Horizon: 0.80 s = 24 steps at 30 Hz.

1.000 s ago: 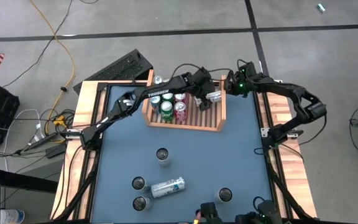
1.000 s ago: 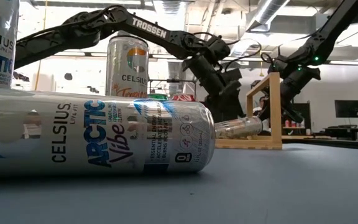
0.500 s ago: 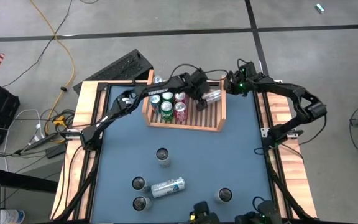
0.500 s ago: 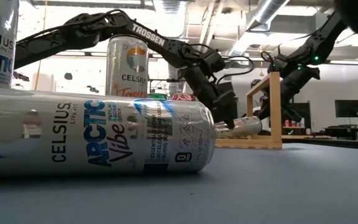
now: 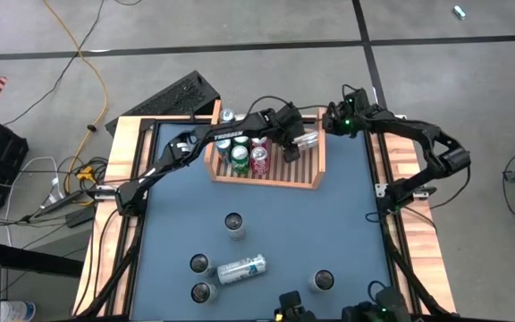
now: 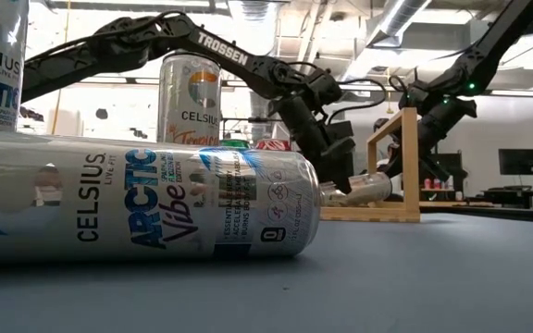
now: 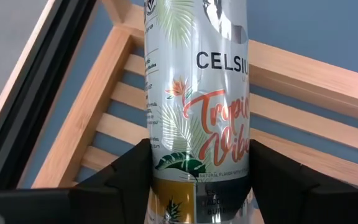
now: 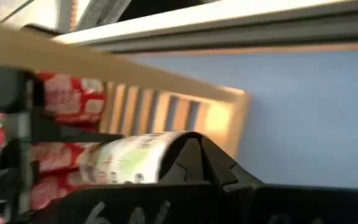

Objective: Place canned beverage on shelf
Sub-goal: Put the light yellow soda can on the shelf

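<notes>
Left wrist view shows the left gripper (image 7: 197, 180) clamped on a tilted Celsius can (image 7: 197, 93) over the shelf (image 7: 104, 118) slats: it should be stood upright before release, clear of the closed right gripper (image 5: 329, 122) at the far-right corner.

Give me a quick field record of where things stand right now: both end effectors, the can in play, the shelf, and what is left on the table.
left end effector: over the shelf, fingers either side of a Celsius can
held can: lying tilted over the slats, not upright
shelf: wooden rack at the table's far side, red and green cans standing in its left part
right end effector: shut, by the shelf's far right corner
loose cans: four upright, one on its side on the blue tabletop
</notes>
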{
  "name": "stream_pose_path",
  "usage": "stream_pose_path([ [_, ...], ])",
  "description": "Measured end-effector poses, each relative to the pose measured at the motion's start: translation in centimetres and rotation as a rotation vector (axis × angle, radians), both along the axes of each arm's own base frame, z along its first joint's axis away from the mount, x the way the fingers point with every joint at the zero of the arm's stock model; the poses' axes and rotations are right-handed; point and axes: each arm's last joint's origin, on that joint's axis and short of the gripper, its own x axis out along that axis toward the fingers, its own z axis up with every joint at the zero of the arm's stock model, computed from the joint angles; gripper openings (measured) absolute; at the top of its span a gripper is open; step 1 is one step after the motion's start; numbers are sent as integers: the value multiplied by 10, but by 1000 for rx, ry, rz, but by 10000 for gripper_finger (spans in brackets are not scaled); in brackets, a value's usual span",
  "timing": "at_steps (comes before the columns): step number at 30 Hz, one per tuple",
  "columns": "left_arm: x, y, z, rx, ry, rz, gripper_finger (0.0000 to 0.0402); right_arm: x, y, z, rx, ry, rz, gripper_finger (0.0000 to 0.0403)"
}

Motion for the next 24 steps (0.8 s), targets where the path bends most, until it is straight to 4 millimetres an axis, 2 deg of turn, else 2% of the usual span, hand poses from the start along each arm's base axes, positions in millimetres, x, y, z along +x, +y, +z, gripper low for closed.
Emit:
stream_pose_path([
  [7, -2, 2, 9, -16, 20, 13, 206, -28, -3, 26, -135, 43, -180, 0],
  [11, -4, 3, 19, -24, 36, 18, 206, -39, -4, 35, -167, 34, -223, 0],
  [24, -18, 21, 38, -42, -3, 139, 206, -28, 2, 36, -172, 36, -165, 0],
])
